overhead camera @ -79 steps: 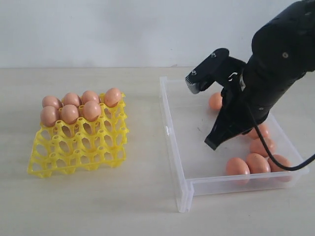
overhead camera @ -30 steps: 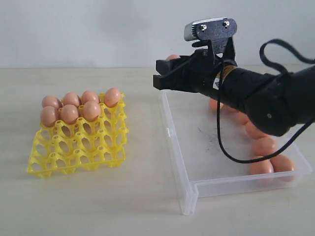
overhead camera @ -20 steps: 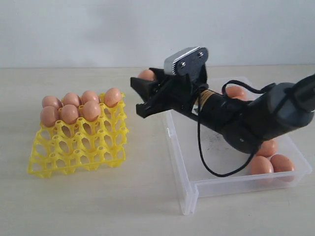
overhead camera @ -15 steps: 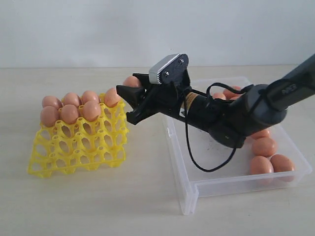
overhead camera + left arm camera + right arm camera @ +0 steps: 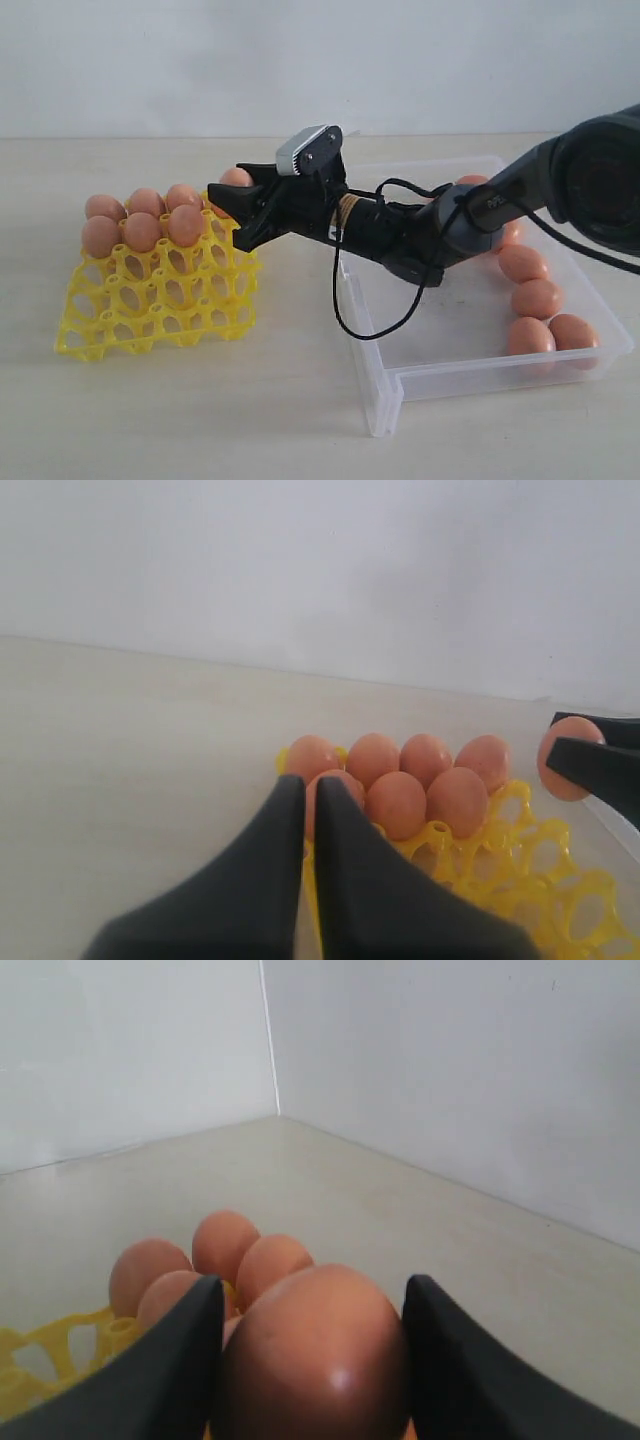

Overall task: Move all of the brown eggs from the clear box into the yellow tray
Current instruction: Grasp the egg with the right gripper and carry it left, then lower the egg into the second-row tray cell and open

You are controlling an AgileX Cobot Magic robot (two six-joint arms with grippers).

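The brown eggs (image 5: 141, 231) crowd the yellow tray's (image 5: 150, 302) back two rows; its front cups lie open from above. The right arm (image 5: 400, 232) stretches across the gap between tray and clear box (image 5: 480, 378).

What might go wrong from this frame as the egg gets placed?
The right end effector holds a smooth brown egg close to the seated brown eggs at the far corner of the bright yellow lattice tray; lowering may knock one. Released off-centre, the egg might miss a cup and roll off the tray.

Right fingers (image 5: 180, 1365) apart, left fingers (image 5: 245, 885) together
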